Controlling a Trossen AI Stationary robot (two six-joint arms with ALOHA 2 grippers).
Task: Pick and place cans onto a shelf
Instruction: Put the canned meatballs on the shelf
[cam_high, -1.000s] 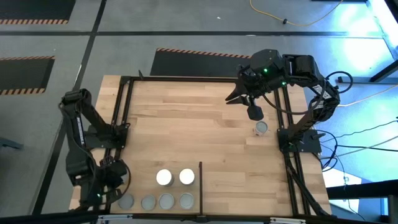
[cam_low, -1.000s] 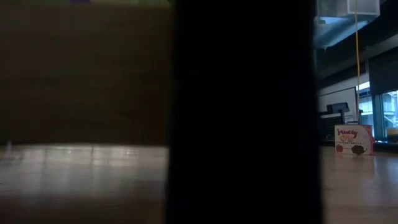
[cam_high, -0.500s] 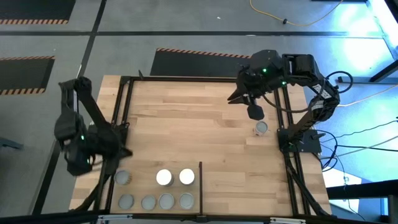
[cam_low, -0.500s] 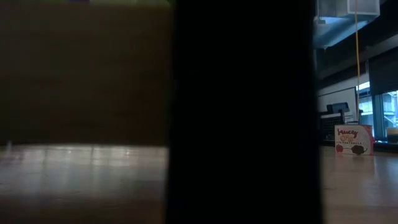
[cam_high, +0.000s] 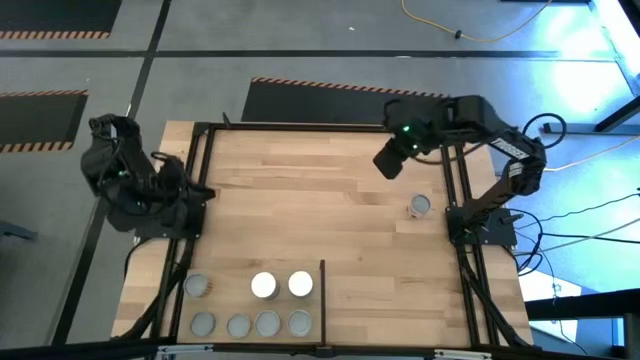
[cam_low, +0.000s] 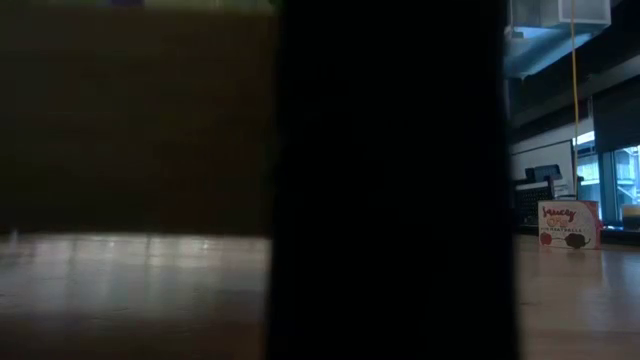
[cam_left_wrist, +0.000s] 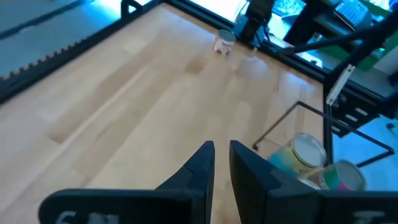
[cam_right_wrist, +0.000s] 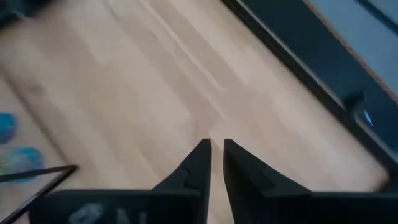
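The shelf (cam_high: 300, 190) is a pale wooden board in a black frame, with a thin divider bar (cam_high: 322, 298) at its near edge. Several cans stand upright on their bases at the near left: grey-topped ones (cam_high: 238, 325) and two white-topped ones (cam_high: 263, 285). One more can (cam_high: 419, 206) stands alone at the right; it also shows in the left wrist view (cam_left_wrist: 224, 42). My left gripper (cam_high: 195, 192) is shut and empty over the shelf's left frame (cam_left_wrist: 222, 155). My right gripper (cam_high: 383, 165) is shut and empty above the far right of the board (cam_right_wrist: 216, 149).
The black frame rails (cam_high: 205, 125) run round the board. In the low view a dark upright block (cam_low: 390, 180) hides most of the table, and a small printed box (cam_low: 568, 224) stands in the room behind. Bare wood lies between the near-left cans and the lone can.
My left gripper has risen from the near-left cans and drawn back toward the far left edge, uncovering a grey-topped can that stands beside the left frame. My right gripper has moved down and slightly toward the far right, and has turned.
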